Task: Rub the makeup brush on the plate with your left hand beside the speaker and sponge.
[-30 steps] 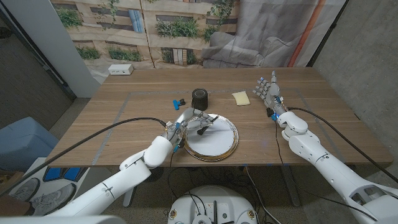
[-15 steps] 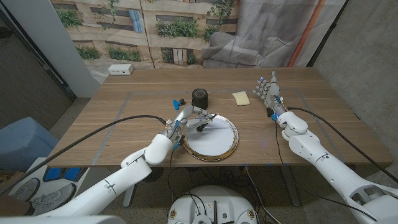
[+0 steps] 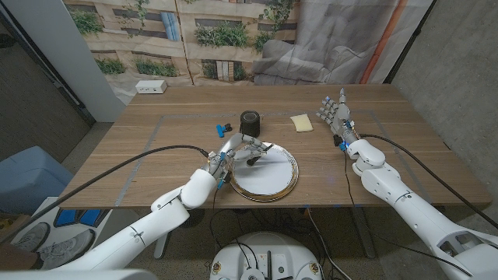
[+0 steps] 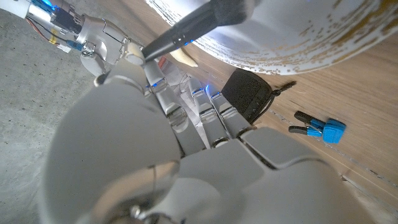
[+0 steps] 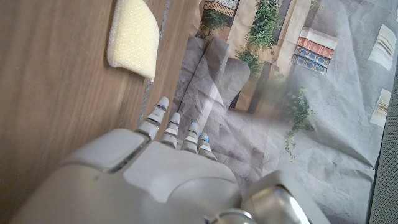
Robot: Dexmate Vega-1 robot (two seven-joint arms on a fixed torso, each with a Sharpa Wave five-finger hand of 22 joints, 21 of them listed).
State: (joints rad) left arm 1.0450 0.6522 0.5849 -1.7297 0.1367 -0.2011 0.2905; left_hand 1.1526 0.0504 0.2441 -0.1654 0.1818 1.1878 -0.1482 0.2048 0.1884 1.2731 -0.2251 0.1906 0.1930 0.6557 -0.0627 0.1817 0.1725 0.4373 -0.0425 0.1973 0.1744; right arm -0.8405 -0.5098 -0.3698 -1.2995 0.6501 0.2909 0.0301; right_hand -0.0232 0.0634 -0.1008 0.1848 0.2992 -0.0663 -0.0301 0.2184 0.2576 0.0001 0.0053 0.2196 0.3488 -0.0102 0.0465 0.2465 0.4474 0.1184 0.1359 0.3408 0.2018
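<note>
Left hand [image 3: 233,152] grips dark brush [image 3: 255,158] on round white gilt-rimmed plate [image 3: 289,180] — near black speaker [image 3: 250,122] (cylindrical), spongy yellow sponge [image 3: 300,122]; right hand [image 3: 334,114] released.

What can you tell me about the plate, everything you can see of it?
The plate is round and white with a thin gold rim, speckled gold along the edge in the left wrist view. It lies flat on the wooden table, near the front middle, in front of the black speaker. The left hand holds a dark makeup brush over its left part; contact is unclear.

table [image 3: 156,132]: matt wood | plate [image 3: 272,185]: glossy white, gold rim | sponge [image 3: 301,122]: porous foam
</note>
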